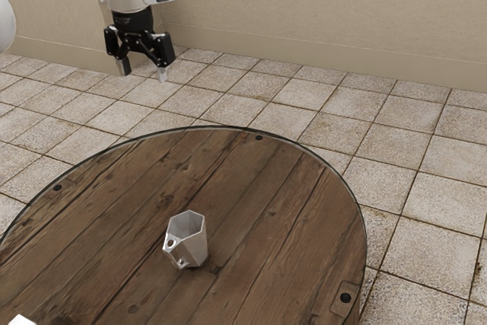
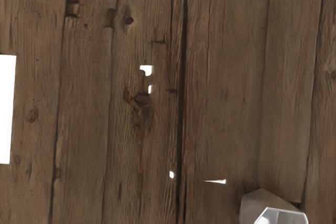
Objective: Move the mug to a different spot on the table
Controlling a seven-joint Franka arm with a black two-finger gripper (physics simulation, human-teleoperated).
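While the fingers [image 1: 159, 58] hang spread wide and empty at the upper left of the frame, the white mug [image 1: 188, 239] sits on the desk [image 1: 266, 211] at lower centre, well apart. The reach likely runs downward and slightly right.

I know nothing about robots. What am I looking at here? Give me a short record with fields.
Surface: round wooden table on a tiled floor
Object: white faceted mug, upright, handle toward the camera
Tool: black gripper, fingers open, holding nothing
Tool position: high up, toward the exterior view's upper left, well apart from the mug
Wrist view: table planks, with the mug at one corner
Progress: mug not yet grasped
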